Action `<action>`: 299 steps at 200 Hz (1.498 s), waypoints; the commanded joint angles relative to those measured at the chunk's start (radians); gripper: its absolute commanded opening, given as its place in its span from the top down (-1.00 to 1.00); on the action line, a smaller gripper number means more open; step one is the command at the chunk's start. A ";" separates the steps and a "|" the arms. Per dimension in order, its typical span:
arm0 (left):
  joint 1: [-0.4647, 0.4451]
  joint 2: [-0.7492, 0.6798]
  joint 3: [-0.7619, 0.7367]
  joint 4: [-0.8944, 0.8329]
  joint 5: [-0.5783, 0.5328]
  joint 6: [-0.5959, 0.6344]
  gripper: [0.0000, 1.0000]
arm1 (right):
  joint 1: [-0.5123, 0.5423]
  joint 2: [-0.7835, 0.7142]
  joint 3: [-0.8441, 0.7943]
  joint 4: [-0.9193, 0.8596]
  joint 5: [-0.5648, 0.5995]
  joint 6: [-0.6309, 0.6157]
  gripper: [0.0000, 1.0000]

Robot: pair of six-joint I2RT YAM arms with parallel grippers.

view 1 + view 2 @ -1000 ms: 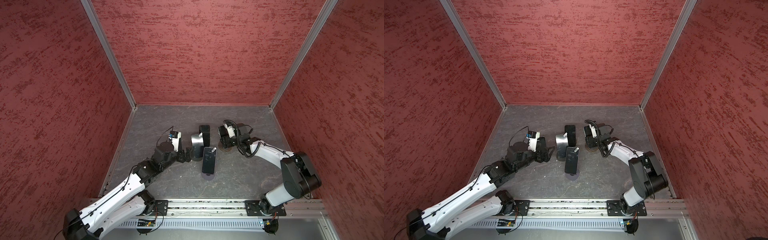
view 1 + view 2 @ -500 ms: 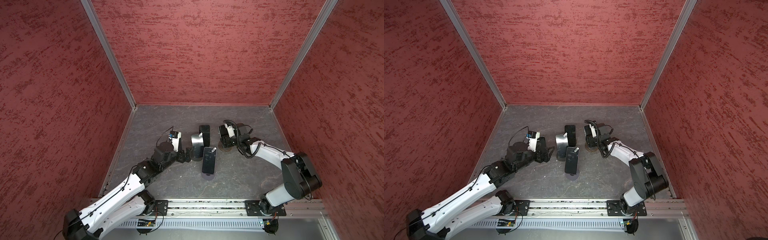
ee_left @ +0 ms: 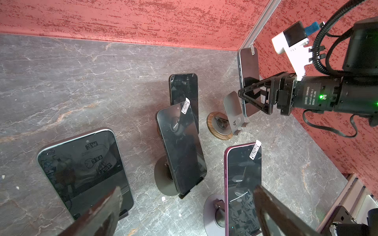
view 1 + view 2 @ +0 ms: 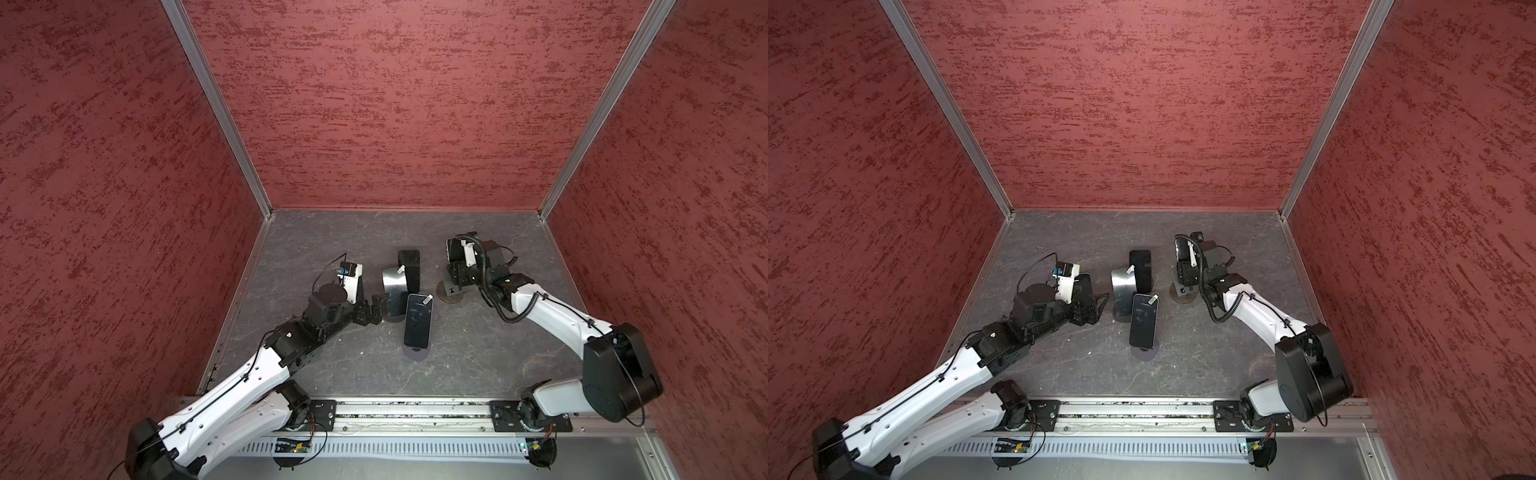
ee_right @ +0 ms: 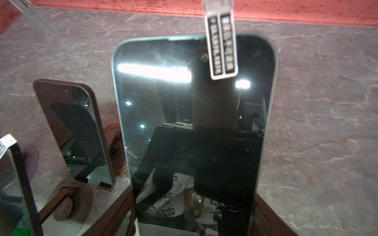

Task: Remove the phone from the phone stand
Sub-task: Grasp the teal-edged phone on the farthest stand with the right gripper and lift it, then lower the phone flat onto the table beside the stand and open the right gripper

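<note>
One phone (image 3: 247, 65) — gripped, clear of stand (image 3: 232, 106).

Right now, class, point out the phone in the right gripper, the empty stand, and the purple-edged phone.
held phone (image 3: 248, 67): left wrist view, on its screen.
empty stand (image 3: 232, 106): left wrist view, on its back plate.
purple-edged phone (image 3: 242, 179): left wrist view, on its screen.

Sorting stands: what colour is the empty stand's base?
Round base: dark wood-brown, clearest in left wrist view.
</note>
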 commanded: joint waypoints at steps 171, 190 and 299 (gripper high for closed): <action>0.013 0.013 -0.009 0.046 0.056 0.017 -0.99 | -0.200 0.100 -0.047 -0.094 0.066 0.109 -0.17; 0.013 0.012 -0.009 0.045 0.058 0.016 -0.99 | -0.205 0.134 -0.053 -0.061 0.017 0.087 -0.20; 0.013 0.010 -0.008 0.047 0.053 0.006 -0.99 | -0.216 0.323 0.067 -0.070 -0.042 0.029 -0.28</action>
